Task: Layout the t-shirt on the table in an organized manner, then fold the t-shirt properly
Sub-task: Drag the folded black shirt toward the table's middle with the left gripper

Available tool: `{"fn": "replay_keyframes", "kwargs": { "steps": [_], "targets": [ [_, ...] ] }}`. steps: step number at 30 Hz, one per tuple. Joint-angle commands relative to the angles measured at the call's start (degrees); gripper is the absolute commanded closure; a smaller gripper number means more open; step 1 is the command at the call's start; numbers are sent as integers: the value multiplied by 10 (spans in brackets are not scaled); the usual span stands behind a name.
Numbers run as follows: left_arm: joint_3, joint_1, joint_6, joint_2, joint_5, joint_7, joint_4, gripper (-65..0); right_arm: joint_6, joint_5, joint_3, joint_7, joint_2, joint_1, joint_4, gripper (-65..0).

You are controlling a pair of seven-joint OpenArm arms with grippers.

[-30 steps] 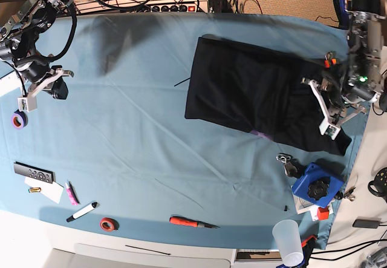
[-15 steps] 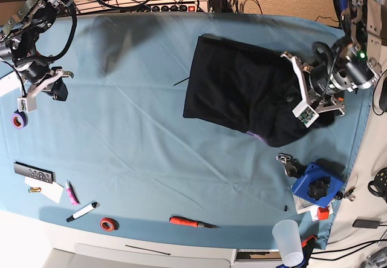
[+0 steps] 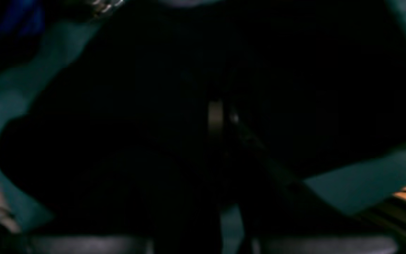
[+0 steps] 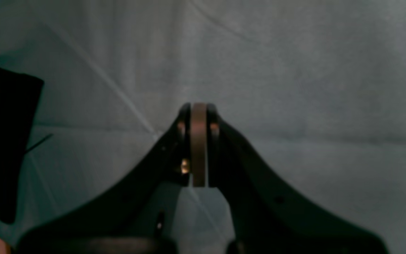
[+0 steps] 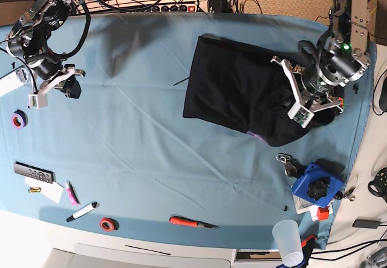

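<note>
The black t-shirt (image 5: 242, 92) lies on the right half of the blue-covered table (image 5: 139, 129), spread as a rough rectangle whose right end is bunched and lifted into a fold. The left gripper (image 5: 289, 92) sits right over that bunched end, holding the cloth up off the table. In the left wrist view the frame is almost wholly filled by dark fabric (image 3: 153, 106), with the two fingertips (image 3: 216, 118) drawn close together in the middle of it; the picture is dim and blurred, so it seems the jaws are clamped on a fold of the shirt, though the pinched cloth itself cannot be made out clearly. A strip of the table's blue cover (image 3: 358, 183) shows past the shirt's edge at the lower right of that view.

The right gripper (image 5: 51, 86) hangs over the far left side of the table, well apart from the shirt. Its wrist view shows the jaws pressed tight together (image 4: 198, 116) with nothing between them, above bare creased cloth (image 4: 294, 70); only a dark corner of the shirt (image 4: 2, 141) shows at the left edge.

Along the near edge of the table lie a remote (image 5: 33, 172), a marker (image 5: 81, 212), a red-handled screwdriver (image 5: 190, 222), two rolls of tape (image 5: 109, 224), a plastic cup (image 5: 288, 241) and a blue part (image 5: 314, 184).
</note>
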Motion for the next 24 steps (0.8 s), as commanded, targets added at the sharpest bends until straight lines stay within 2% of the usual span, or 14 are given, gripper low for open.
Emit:
{"fn": "replay_keyframes", "kwargs": {
  "steps": [1, 4, 8, 16, 20, 24],
  "targets": [
    [17, -6, 1, -3, -3, -14, 10, 0, 1, 11, 3, 13, 10, 6, 10, -8],
    [77, -10, 5, -2, 39, -14, 10, 0, 1, 11, 3, 13, 10, 6, 10, -8],
    [122, -26, 57, 7, 108, -38, 10, 0, 1, 11, 3, 13, 10, 6, 10, -8],
    [158, -44, 57, 66, 119, -54, 6, 0, 1, 11, 3, 13, 10, 6, 10, -8],
    [176, -48, 58, 82, 184, -48, -22, 0, 1, 11, 3, 13, 10, 6, 10, -8],
    [193, -54, 75, 96, 210, -48, -70, 0, 1, 12, 3, 13, 10, 6, 10, -8]
  ]
}}
